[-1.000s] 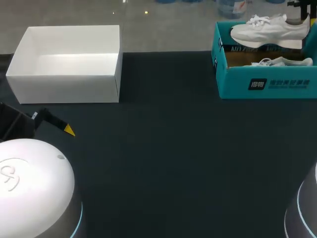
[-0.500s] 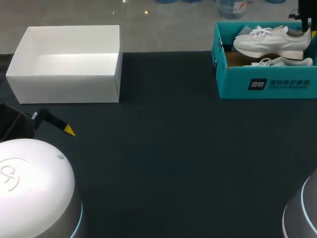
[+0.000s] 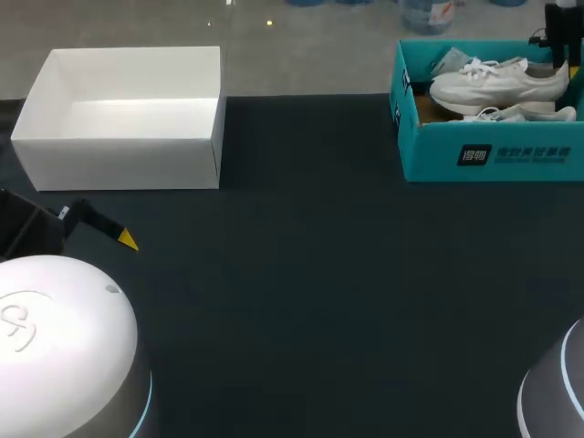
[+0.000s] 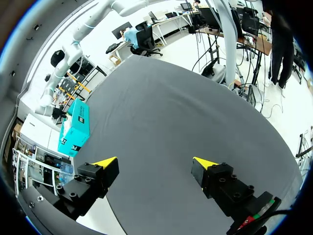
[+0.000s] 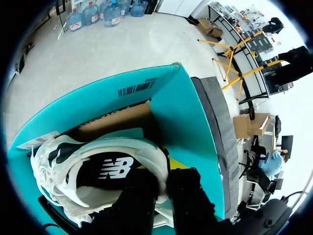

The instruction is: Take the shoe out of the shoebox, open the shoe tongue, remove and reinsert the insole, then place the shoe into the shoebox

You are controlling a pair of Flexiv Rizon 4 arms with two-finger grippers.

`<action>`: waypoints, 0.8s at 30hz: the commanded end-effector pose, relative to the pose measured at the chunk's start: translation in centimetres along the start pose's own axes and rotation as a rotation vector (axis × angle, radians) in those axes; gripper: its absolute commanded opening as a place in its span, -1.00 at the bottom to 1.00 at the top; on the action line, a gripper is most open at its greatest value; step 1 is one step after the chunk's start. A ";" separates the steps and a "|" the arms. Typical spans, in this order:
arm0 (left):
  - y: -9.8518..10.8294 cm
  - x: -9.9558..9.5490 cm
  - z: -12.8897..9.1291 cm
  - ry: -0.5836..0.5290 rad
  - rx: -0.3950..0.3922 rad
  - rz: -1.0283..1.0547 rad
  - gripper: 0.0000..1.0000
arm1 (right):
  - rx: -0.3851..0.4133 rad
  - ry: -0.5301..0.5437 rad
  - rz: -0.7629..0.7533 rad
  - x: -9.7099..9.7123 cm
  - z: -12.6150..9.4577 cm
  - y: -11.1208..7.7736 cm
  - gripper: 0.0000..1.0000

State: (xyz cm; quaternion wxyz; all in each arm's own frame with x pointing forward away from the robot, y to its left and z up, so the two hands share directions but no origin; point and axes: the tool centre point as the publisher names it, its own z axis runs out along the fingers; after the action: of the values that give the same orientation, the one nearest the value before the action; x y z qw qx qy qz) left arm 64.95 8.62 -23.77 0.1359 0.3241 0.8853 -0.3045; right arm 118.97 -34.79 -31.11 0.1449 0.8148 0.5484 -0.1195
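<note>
Nearest you on the left, your left hand is hanging over the dark bench with its 2 fingers spread wide, grasping nothing. Farther back on the left, a white box is sitting open. At the far right, your right hand is clenching the heel of the white shoe. The shoe is being lowered into the teal shoebox, with a 2nd shoe on its near side.
</note>
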 end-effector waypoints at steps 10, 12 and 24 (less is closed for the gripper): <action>0.0 0.0 0.0 0.003 -0.001 0.000 1.00 | 0.091 -0.003 -0.002 2.7 3.6 0.1 -1.00; 0.0 0.0 0.0 0.003 -0.001 0.000 1.00 | 0.094 -0.004 -0.005 2.8 3.9 -0.1 -1.00; 0.0 0.0 0.0 0.003 -0.001 0.000 1.00 | 0.089 0.001 0.010 2.9 3.8 -0.8 1.00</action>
State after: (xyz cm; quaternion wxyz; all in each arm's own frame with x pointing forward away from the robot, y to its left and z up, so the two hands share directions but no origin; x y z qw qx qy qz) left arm 64.94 8.62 -23.77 0.1359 0.3241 0.8853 -0.3044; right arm 118.39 -33.62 -35.34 0.1368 0.8194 0.5436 -0.1196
